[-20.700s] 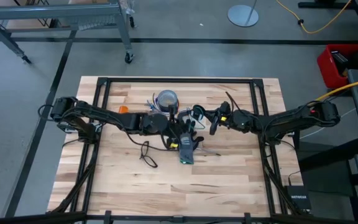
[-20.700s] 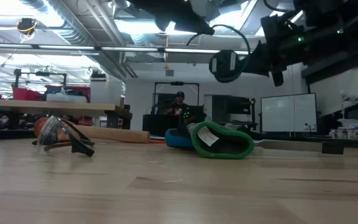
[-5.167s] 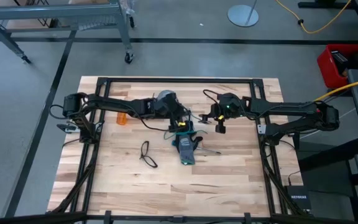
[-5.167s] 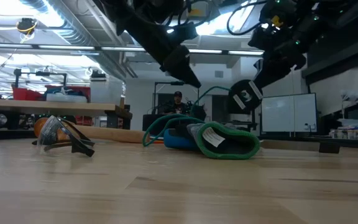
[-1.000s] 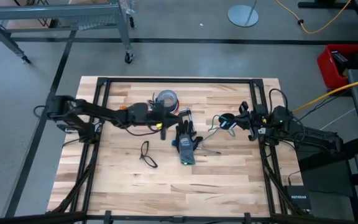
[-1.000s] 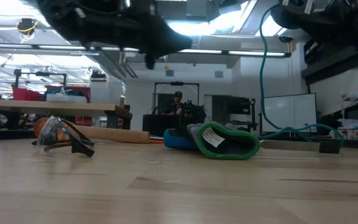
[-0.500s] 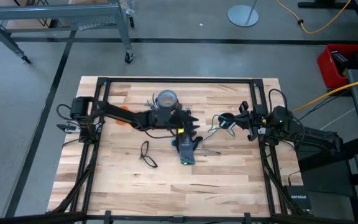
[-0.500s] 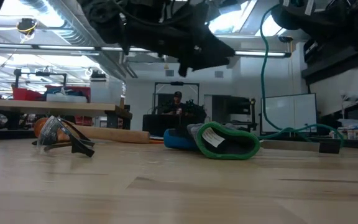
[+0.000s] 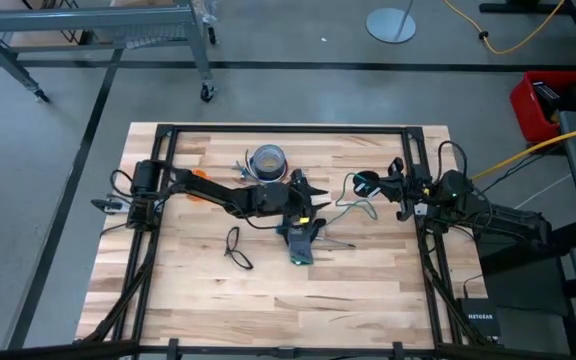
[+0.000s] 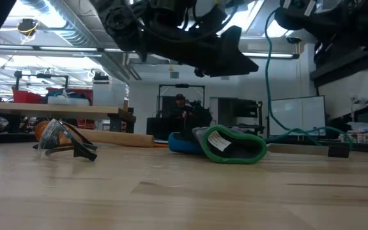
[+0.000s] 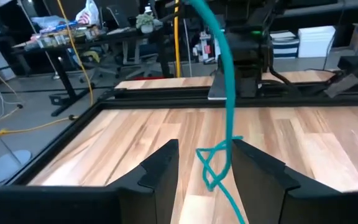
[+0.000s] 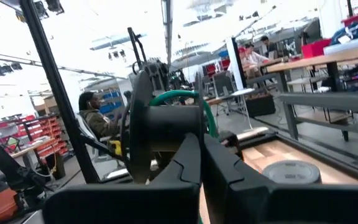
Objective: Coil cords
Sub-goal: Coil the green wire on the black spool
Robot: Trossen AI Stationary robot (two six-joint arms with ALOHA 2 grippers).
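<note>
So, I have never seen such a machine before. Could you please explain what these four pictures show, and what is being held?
They show one moment from four cameras: one above the table, one at table-top height, and one on each arm's wrist.

Two dark robot arms work over a wooden table. The right gripper, near the right edge, is shut on a small round reel with a teal-green cord wound on it. The cord hangs from the reel to the table. The left gripper is open, with the cord just beyond its fingertips.

Also on the table are a work glove, a tape roll and safety glasses.
</note>
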